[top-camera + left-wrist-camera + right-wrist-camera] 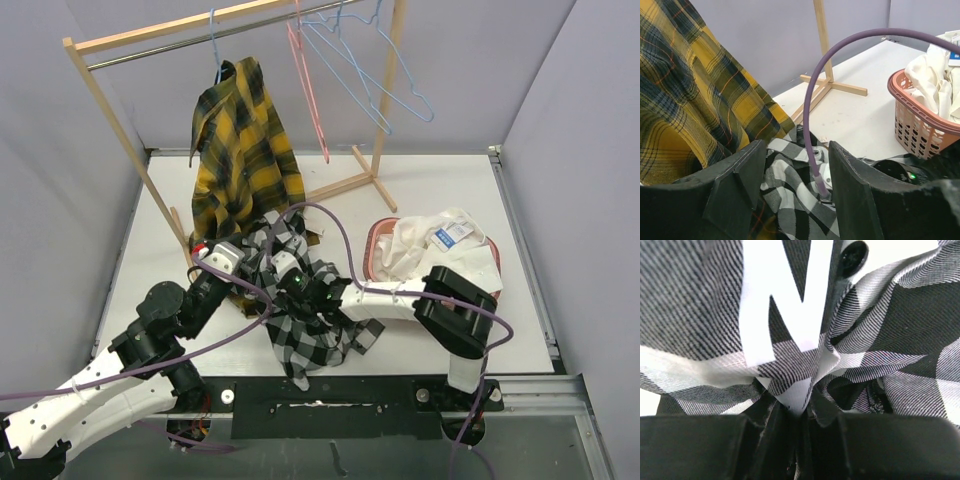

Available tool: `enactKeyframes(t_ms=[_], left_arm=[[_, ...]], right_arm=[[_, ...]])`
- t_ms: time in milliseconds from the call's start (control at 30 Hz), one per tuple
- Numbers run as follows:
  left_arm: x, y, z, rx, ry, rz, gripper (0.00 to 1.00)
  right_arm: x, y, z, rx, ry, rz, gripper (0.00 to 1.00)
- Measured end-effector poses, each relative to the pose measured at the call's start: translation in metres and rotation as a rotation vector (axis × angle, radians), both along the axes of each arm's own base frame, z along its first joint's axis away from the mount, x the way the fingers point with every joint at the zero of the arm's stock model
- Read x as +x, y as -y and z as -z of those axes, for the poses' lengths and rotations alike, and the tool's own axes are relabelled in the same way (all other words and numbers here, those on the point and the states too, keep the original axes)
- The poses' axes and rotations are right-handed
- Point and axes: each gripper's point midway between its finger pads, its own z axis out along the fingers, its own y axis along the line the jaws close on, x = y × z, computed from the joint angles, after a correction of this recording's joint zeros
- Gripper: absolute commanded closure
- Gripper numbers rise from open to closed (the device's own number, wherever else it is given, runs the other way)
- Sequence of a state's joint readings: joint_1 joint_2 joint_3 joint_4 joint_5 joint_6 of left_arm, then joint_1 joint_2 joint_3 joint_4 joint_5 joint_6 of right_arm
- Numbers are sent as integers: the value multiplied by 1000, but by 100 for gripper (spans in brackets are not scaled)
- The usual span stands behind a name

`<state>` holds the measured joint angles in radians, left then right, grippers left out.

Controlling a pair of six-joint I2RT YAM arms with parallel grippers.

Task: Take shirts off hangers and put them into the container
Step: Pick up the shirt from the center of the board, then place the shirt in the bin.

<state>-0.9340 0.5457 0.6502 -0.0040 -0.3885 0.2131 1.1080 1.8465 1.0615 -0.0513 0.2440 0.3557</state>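
Left of the pink slotted plastic basket (920, 132), the right gripper (799, 411) pinches the black-and-white check shirt (303, 338); the left gripper (796, 152) stands half-open, gripping nothing.

Top view: high at 6 o'clock, looks steeply down toward 12. Left wrist: high, faces about 2 o'clock toward basket (917, 135). Right wrist: very close on check shirt (865, 340), which shows in all three views.

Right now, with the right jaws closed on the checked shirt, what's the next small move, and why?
Probably lift the checked shirt a little off the table. The right jaws are pinched shut on its fabric, it lies bunched there, and the pink basket sits to the right with a raised rim to clear.
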Motion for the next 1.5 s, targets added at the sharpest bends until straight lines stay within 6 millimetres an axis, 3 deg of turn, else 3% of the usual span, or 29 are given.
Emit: enactKeyframes(t_ms=[100, 200, 333, 500, 767, 1033, 1233, 1500], left_arm=[[0, 0, 0, 0, 0, 0, 48], [0, -1, -1, -2, 2, -1, 49], [0, -3, -2, -6, 3, -11, 48], [2, -6, -2, -8, 2, -31, 48], [3, -8, -1, -7, 0, -44, 48], [6, -7, 3, 6, -10, -53, 48], [7, -8, 3, 7, -11, -57, 48], [7, -8, 4, 8, -12, -59, 48]], right_arm=[[-16, 16, -8, -57, -7, -13, 100], [-34, 31, -32, -97, 20, -29, 100], [-52, 46, -87, -78, 109, -33, 100], [-69, 66, -170, 25, 221, -7, 100], [-59, 147, -284, 164, 381, 162, 100], [-47, 212, -390, 235, 546, 319, 100], [-41, 259, -448, 251, 665, 421, 100], [-39, 321, -498, 242, 813, 580, 100]])
